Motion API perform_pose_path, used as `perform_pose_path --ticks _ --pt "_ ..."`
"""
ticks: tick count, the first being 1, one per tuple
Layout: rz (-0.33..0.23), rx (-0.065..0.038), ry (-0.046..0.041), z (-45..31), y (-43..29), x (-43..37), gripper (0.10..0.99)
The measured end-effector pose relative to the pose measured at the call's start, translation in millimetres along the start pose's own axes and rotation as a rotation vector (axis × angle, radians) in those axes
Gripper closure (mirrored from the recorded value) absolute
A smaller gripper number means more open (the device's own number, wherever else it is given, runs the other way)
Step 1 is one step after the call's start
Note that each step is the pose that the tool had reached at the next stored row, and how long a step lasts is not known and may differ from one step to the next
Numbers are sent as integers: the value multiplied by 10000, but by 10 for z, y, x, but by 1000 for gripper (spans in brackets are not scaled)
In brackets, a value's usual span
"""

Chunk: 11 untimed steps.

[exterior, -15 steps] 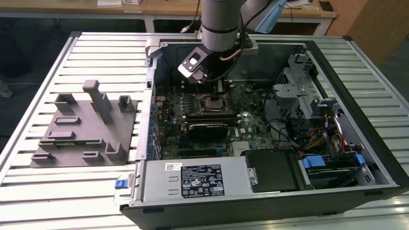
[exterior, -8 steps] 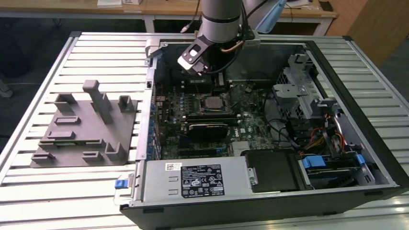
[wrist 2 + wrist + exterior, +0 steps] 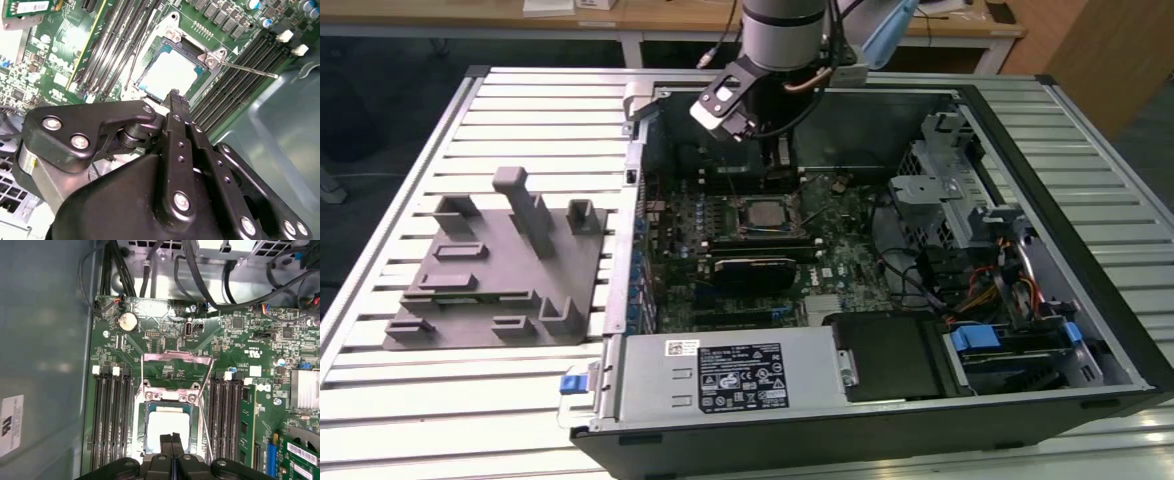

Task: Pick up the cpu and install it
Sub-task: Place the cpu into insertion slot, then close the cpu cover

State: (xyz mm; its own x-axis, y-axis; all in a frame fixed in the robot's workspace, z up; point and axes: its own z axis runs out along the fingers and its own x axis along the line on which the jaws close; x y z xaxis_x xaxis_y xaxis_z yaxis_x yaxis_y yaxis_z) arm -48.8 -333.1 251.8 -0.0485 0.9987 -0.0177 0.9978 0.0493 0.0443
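The cpu (image 3: 758,212) (image 3: 169,70) (image 3: 168,426), a small square chip with a pale silvery top, lies flat in the black socket frame (image 3: 141,415) on the green motherboard inside the open computer case. My gripper (image 3: 762,140) (image 3: 173,95) (image 3: 172,438) hangs just above the chip's edge. Its two black fingertips are pressed together with nothing between them, and they are apart from the chip. The socket's metal load plate (image 3: 176,365) stands flipped open, and its thin lever (image 3: 250,70) sticks out to the side.
Black memory slots (image 3: 110,420) flank the socket on both sides. The case (image 3: 1067,150) holds cable bundles (image 3: 974,290), a drive cage and a power supply (image 3: 734,378). A grey fixture (image 3: 494,260) sits on the slatted table at the exterior view's left.
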Motion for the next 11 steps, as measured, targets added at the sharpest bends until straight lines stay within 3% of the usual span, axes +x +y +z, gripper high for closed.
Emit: perform_pose_path --ticks 11 --pt "1 -1 0 -19 1 0 980"
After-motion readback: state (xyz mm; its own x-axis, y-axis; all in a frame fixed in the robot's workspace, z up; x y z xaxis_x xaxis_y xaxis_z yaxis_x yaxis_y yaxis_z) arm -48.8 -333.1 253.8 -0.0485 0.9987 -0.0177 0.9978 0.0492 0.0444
